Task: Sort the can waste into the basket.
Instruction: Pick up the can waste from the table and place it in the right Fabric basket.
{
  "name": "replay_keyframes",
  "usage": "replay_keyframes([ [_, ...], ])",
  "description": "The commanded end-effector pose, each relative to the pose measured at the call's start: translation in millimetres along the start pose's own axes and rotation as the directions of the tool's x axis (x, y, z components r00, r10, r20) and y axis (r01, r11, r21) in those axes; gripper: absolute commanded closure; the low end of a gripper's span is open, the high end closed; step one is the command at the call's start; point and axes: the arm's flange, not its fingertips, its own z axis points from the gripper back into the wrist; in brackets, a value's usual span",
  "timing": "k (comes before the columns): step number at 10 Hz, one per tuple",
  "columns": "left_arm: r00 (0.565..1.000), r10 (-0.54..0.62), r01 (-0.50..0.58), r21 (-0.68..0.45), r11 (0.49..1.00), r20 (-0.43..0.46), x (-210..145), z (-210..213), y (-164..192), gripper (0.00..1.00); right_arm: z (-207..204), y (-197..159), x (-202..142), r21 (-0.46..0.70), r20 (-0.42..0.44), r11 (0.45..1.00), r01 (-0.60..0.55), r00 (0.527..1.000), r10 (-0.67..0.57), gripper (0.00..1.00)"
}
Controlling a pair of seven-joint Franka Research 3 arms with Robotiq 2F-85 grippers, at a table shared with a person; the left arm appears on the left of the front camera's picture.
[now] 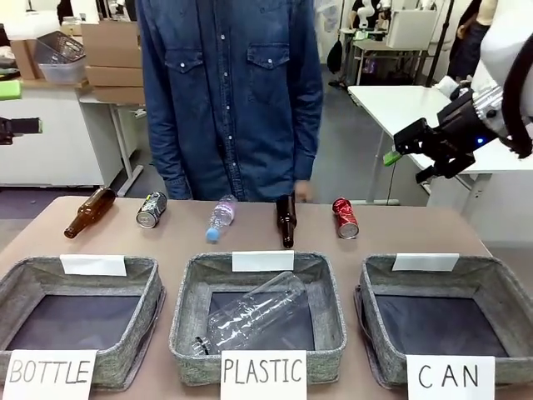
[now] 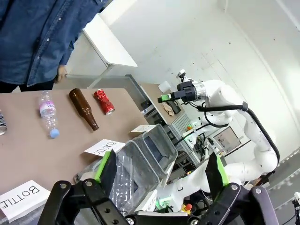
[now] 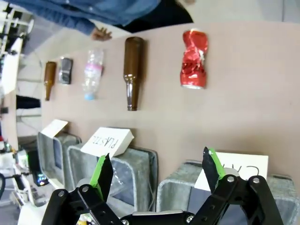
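The shiny red can (image 1: 345, 217) lies crumpled on the table's far right, also seen from both wrists (image 2: 104, 101) (image 3: 194, 65). The dark can (image 1: 151, 209) (image 3: 65, 70) lies at the far left between two bottles. The grey basket (image 1: 502, 287) signed "CAN" stands at the front right with a bare dark floor; its rim (image 3: 176, 187) shows low in the right wrist view. My right gripper (image 1: 408, 158) (image 3: 156, 171) hangs open, high above the table's right side, holding nothing. My left gripper (image 2: 161, 171) is open too, high over the left side.
Two brown glass bottles (image 1: 90, 211) (image 1: 286, 220) and a small clear bottle (image 1: 220, 218) lie along the far row. The PLASTIC basket (image 1: 187, 308) holds a large clear bottle (image 1: 254, 312). The BOTTLE basket (image 1: 150, 292) stands front left. A person (image 1: 229, 92) in denim stands at the far edge.
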Motion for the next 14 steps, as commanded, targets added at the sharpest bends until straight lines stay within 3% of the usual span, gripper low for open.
replay_keyframes([
  [1, 1.000, -0.021, 0.021, -0.016, 1.000, 0.015, 2.4, -2.3, 0.1, 0.00, -4.5, 1.0, 2.5, -0.012, -0.004, 1.000, 0.005, 1.000, -0.005, 0.00],
  [4, 1.000, -0.021, 0.021, -0.016, 1.000, 0.015, 2.4, -2.3, 0.1, 0.00, -118.1, 8.8, 54.8, -0.178, -0.090, 0.980, -0.089, 0.993, 0.074, 0.00],
  [8, 1.000, -0.021, 0.021, -0.016, 1.000, 0.015, 2.4, -2.3, 0.1, 0.00, -226.4, -4.6, 77.0, -0.353, -0.181, 0.927, -0.129, 0.981, 0.067, 0.00],
  [11, 1.000, -0.021, 0.021, -0.016, 1.000, 0.015, 2.4, -2.3, 0.1, 0.00, -267.3, -11.4, 80.7, -0.430, -0.211, 0.889, -0.160, 0.975, 0.073, 0.00],
  [14, 1.000, -0.021, 0.021, -0.016, 1.000, 0.015, 2.4, -2.3, 0.1, 0.00, -271.9, -8.5, 78.5, -0.469, -0.212, 0.865, -0.181, 0.973, 0.088, 0.00],
])
